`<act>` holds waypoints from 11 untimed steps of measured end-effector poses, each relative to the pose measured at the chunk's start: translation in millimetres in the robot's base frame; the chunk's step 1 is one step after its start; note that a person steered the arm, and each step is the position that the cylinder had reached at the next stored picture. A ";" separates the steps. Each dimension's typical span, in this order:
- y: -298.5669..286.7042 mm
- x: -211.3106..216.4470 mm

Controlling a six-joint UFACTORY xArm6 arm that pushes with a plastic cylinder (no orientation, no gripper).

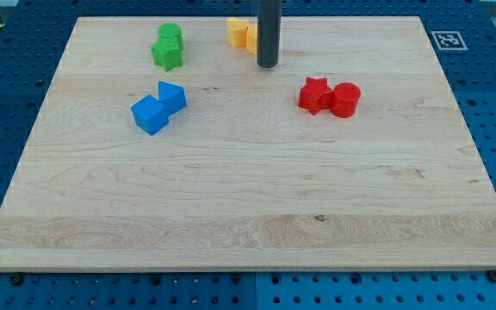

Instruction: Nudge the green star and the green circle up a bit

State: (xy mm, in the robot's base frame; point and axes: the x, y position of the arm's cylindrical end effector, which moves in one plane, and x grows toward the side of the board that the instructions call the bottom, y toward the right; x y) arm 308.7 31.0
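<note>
Green star (167, 55) near the bench's (248, 198) top left, touching the green circle (170, 34) just above it. Rod tip (267, 65) resting well to the right of both, beside two yellow blocks (241, 33) of unclear shape. No pincer on this arm, only the rod. Two blue blocks (158, 108) touching below the green pair. Red star (315, 95) against red cylinder (346, 99) toward the right
</note>
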 end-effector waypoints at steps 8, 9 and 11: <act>-125.2 29.8; -149.9 30.9; -198.4 16.0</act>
State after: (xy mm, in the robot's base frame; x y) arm 324.8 -167.5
